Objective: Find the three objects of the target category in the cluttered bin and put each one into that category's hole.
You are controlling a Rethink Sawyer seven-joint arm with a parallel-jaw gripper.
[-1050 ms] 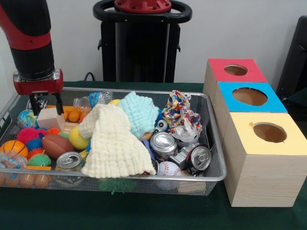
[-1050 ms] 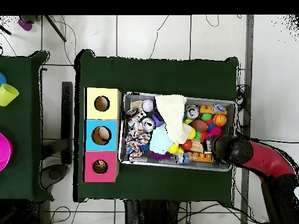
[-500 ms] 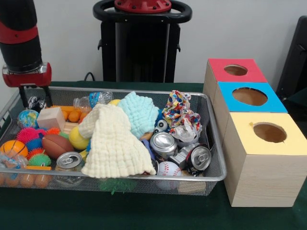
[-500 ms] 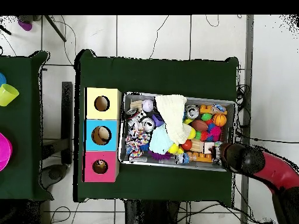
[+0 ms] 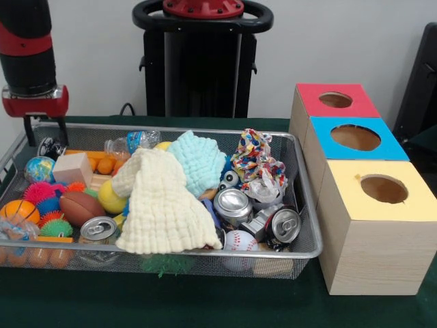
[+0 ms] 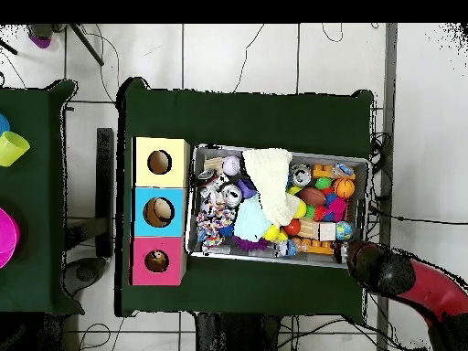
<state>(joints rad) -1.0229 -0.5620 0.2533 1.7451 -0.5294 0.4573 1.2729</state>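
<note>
In the front view a wire bin [image 5: 304,205] sits on the counter [image 5: 205,307], with three boxes [image 5: 372,225] in a row just beside its right end, one behind another, each with a hole [image 5: 384,188] in its top. Inside the bin, a folded cloth [image 5: 160,201] lies over the middle, a second cloth [image 5: 198,160] behind it. Right of them crushed cans [image 5: 235,205] cluster, a baseball [image 5: 240,240] in front and a patterned wrapper [image 5: 254,158] behind. Left of the cloths lie a toy football [image 5: 80,207], a wooden block [image 5: 72,169], spiky balls [image 5: 42,193] and a can [image 5: 97,229]. The gripper [image 5: 42,133] hangs over the bin's far left corner.
</note>
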